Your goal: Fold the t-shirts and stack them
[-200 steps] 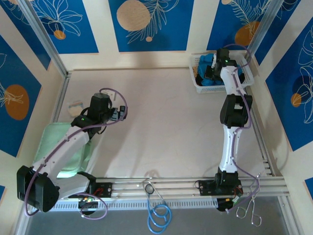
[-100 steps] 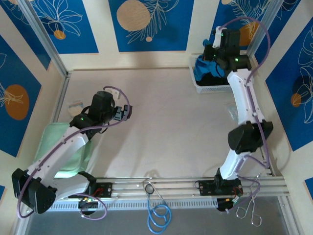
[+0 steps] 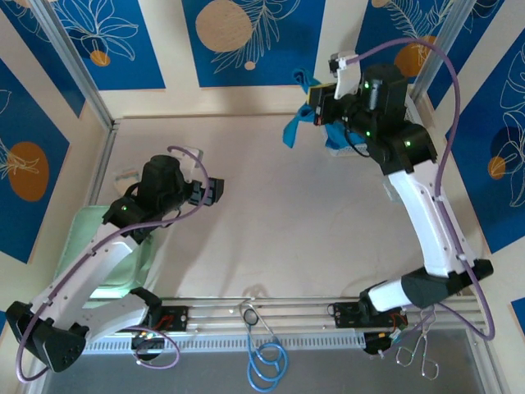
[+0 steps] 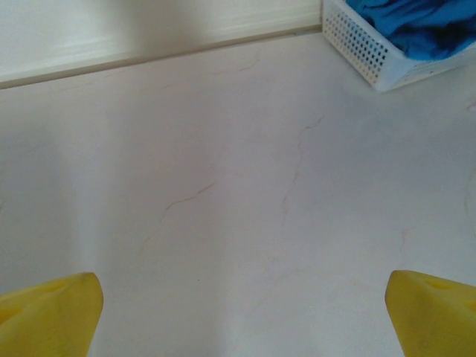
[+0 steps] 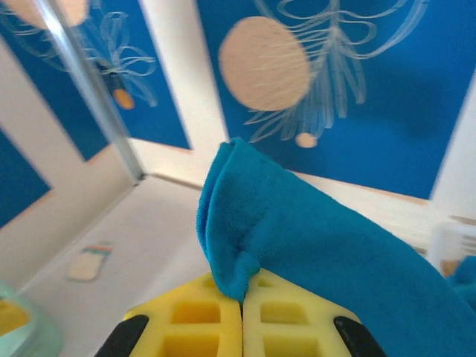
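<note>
Nearest to me, a coiled blue cable point(image 3: 267, 365) hangs off the front rail. From the near left corner the left arm point(image 3: 90, 263) reaches forward and to the right across the pale green tray point(image 3: 82, 223), with its elbow low and its wrist level above the table point(image 3: 279, 222). The left gripper point(image 3: 209, 190) stands wide open with nothing in it. On its wrist camera the 2 yellow fingers point(image 4: 52, 316) sit at the bottom corners with bare tabletop between them. The right arm point(image 3: 426, 222) rises from the near right, leans out toward the right edge, then bends back toward the far middle with its wrist high. The right gripper point(image 3: 318, 105) is clamped tight on a fold of the teal t-shirt point(image 3: 295, 125), which hangs in the air clear of the table, near the far wall. Its wrist camera shows the cloth pinched at the seam of the yellow pads and trailing off to the right. A small card point(image 3: 127, 175) lies on the table just beyond the tray. The white mesh basket point(image 4: 357, 44) sits in the far right corner with blue cloth in it. From above, the right arm covers most of the basket, and I cannot tell whether that cloth belongs to the same shirt.
</note>
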Robot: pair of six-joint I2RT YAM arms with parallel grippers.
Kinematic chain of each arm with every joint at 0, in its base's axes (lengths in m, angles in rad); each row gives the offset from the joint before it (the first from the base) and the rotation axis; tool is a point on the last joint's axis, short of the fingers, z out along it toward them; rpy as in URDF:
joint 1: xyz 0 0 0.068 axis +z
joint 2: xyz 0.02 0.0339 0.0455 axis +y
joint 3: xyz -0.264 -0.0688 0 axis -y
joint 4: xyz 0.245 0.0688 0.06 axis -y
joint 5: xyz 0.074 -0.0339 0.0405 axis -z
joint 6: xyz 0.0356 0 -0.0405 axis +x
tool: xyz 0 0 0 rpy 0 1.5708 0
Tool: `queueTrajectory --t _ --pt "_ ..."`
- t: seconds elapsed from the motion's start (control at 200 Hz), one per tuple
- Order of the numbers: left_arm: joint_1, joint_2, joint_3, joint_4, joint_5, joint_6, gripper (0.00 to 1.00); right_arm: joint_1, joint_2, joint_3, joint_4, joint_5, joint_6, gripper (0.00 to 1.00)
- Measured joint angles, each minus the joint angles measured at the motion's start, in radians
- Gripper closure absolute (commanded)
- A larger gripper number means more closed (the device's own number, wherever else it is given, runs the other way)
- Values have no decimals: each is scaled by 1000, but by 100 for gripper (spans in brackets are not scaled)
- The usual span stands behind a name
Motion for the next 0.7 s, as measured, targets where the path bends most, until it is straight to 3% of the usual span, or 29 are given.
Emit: queueTrajectory --t 0.185,0.485,0.7 --pt "-8 -34 1 -11 18 0 3 105 -72 -108 34 -27 87 100" --pt "-10 -117 51 -101 -2 8 2 311 -64 -330 108 -39 274 100" --pt "-10 -165 74 -148 -35 13 1 376 -50 -396 157 -46 394 100"
